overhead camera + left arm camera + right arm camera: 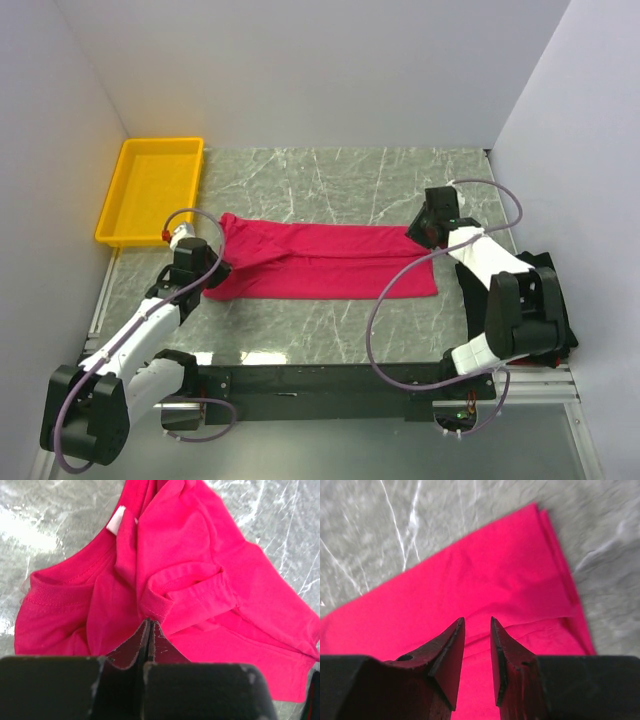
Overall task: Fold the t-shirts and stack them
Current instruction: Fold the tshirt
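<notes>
A: Entry. Where is the crimson-pink t-shirt (330, 262)?

B: On the table (330, 180), laid out as a long folded band. Its collar end lies near the yellow tray (150, 143), just off the tray's near corner. The rest stretches away from the tray across the marbled top.

A: Left gripper (149, 622)?

B: At the shirt end nearest the tray. Fingers (135, 645) pressed together, no gap between them. The tips meet a raised fold right beside the sleeve hem (190, 575), and the cloth bunches toward them, so it reads as a pinch on the shirt. Neckband (60, 594) and white label (116, 520) lie uppermost in the left wrist view.

A: Right gripper (477, 620)?

B: At the shirt end farthest from the tray. Fingers (447, 650) stand a narrow way apart, nothing between them. The flat cloth shows under the gap, with the folded corner beyond the tips. I cannot tell whether the tips touch it.

A: The black t-shirt (566, 322)?

B: Dark cloth at the table edge farthest from the tray, under the right arm and mostly hidden by it. Its shape cannot be made out. It lies apart from the crimson-pink one.

A: Anything in the tray?

B: Only its yellow floor shows.
</notes>
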